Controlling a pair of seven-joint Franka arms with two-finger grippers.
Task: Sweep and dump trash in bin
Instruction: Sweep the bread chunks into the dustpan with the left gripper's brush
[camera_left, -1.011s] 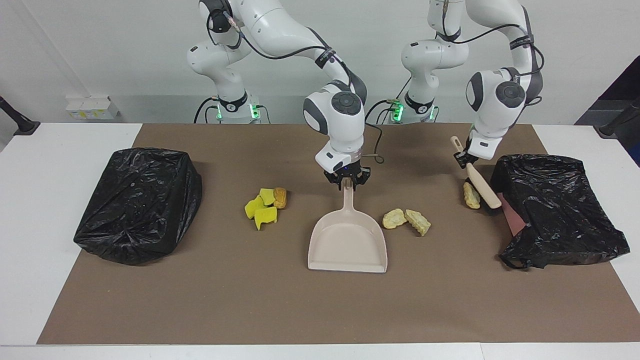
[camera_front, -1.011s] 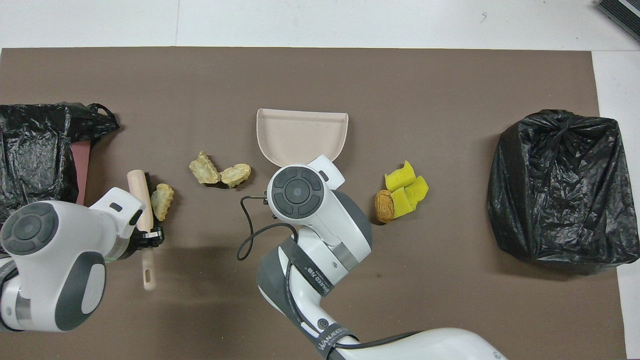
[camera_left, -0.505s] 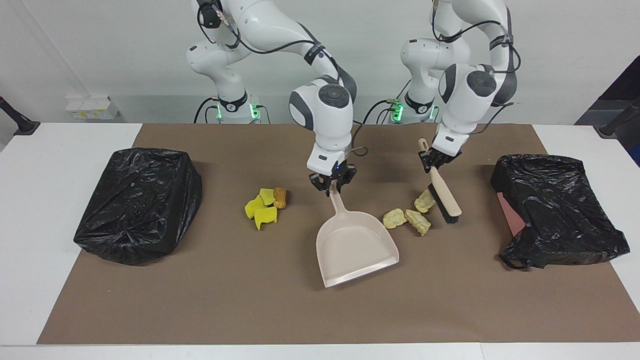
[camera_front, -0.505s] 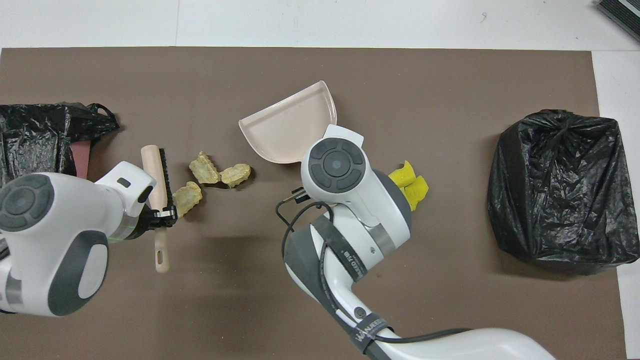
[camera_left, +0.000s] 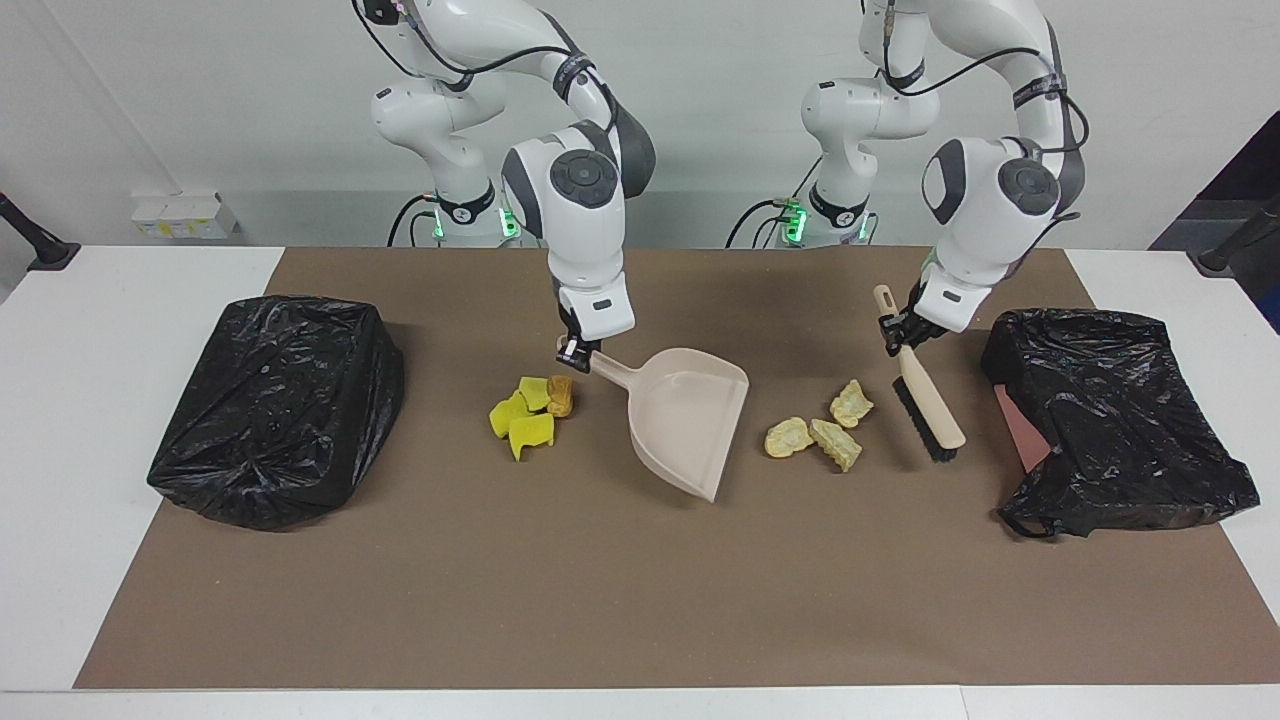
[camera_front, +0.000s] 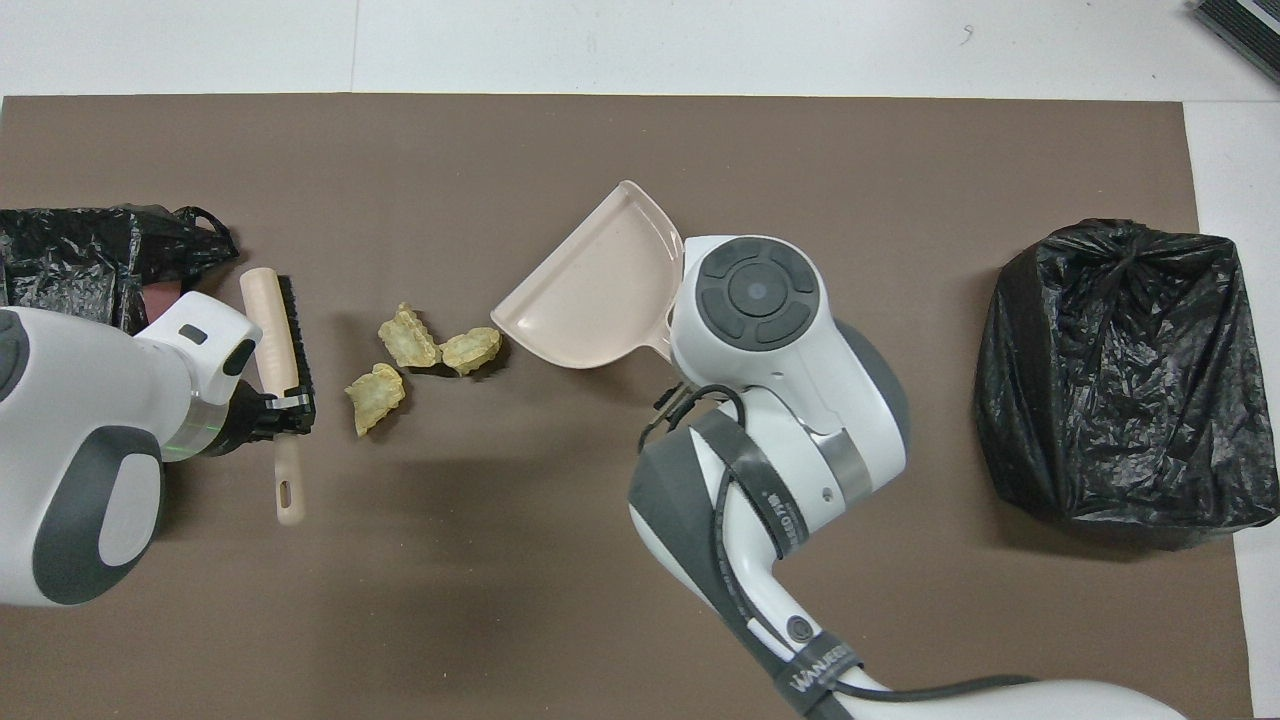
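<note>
Trash lies in two clusters on the brown surface. Three pale yellow chunks sit toward the left arm's end, now drawn close together: a second ago one of them lay apart, beside the brush, and it has been pushed in to join the other two. The yellow-green sponge pieces and the orange-brown lump are untouched toward the right arm's end.

Between the clusters, the dustpan has swung round. Its mouth used to point away from the robots; it now faces the pale chunks, just short of them. The right gripper is clamped on the dustpan's handle, over the orange-brown lump. Whether the pan's lip rests on the surface cannot be told.

The brush has drawn back from the chunks toward the left arm's end, bristles down and turned to them, with the left gripper closed around its handle.

Pan and brush now stand with the pale chunks between them, so the sweep into the pan looks ready but not yet made. Nothing is in the pan. The black-bagged bins wait at either end.
</note>
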